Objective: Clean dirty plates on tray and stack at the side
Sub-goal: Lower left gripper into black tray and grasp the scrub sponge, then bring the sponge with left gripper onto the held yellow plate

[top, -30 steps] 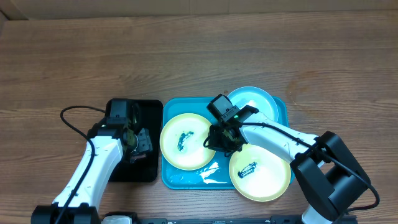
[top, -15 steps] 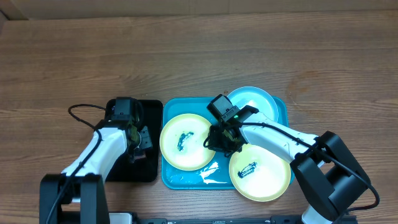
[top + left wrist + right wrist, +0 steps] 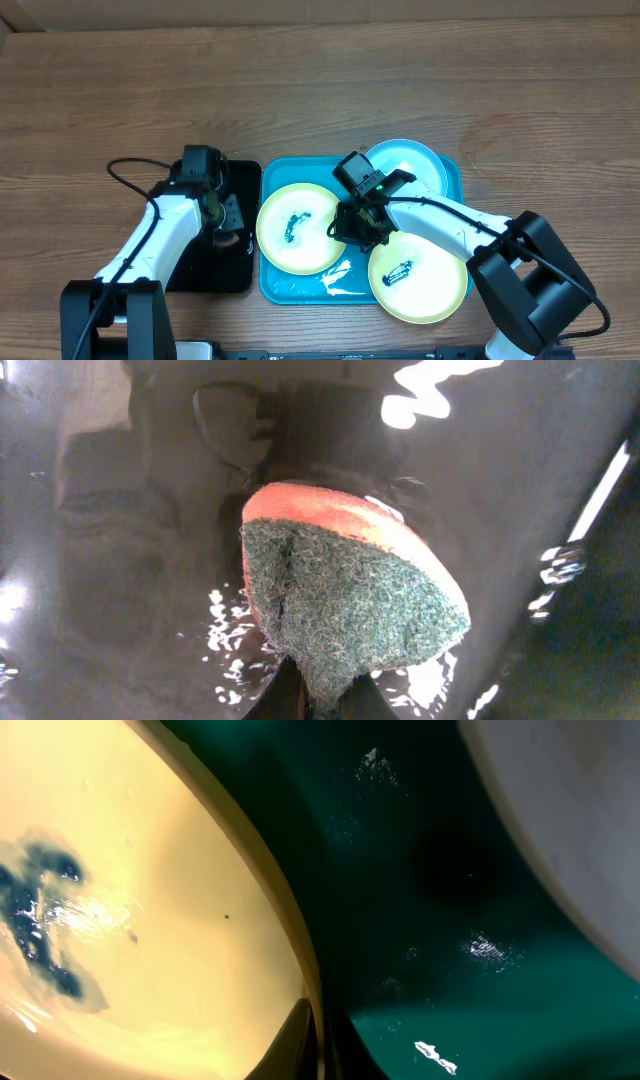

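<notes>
Three plates lie on the blue tray (image 3: 300,286): a yellow-green plate (image 3: 298,227) on the left with a dark blue smudge, a second smudged yellow-green plate (image 3: 417,278) at the front right, and a light blue plate (image 3: 405,165) at the back. My right gripper (image 3: 358,228) is shut on the right rim of the left plate, whose rim (image 3: 290,945) runs between the fingers (image 3: 290,1040). My left gripper (image 3: 226,226) is over the black tray (image 3: 215,272), shut on an orange sponge with a green scouring face (image 3: 350,595).
The black tray (image 3: 120,560) is wet, with glints of water round the sponge. The blue tray floor (image 3: 450,970) is also wet, with white streaks near its front edge. Wooden table (image 3: 320,90) surrounds both trays. The left arm's cable loops to the left.
My left gripper has closed on the sponge in the black tray and shifted slightly toward the back. The right gripper and the plates have not moved.
</notes>
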`<state>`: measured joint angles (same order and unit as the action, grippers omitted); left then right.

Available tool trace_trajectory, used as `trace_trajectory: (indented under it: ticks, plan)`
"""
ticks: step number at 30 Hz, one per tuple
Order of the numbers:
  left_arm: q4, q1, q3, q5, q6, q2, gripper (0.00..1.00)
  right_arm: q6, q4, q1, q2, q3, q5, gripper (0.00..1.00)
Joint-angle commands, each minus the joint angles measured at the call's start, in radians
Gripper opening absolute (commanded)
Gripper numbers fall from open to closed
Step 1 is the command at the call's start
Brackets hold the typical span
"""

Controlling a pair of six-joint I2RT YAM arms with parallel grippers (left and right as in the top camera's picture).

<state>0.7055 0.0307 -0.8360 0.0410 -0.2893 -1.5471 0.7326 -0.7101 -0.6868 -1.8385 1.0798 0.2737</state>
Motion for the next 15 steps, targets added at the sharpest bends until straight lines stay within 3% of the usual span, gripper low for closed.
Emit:
trace_trajectory:
  ticks: [1,10,15]
  plan:
    - [0.006,0.0,-0.057,-0.012,-0.002,0.023,0.04,-0.003,0.006,-0.005,-0.005,-0.006,0.019,0.04]
    - [0.121,0.012,-0.154,-0.109,0.064,0.039,0.04,-0.03,-0.004,-0.005,-0.005,0.007,0.006,0.04]
    - [0.207,0.055,-0.271,-0.113,0.065,0.096,0.04,-0.061,-0.128,-0.005,-0.001,0.095,-0.155,0.04]
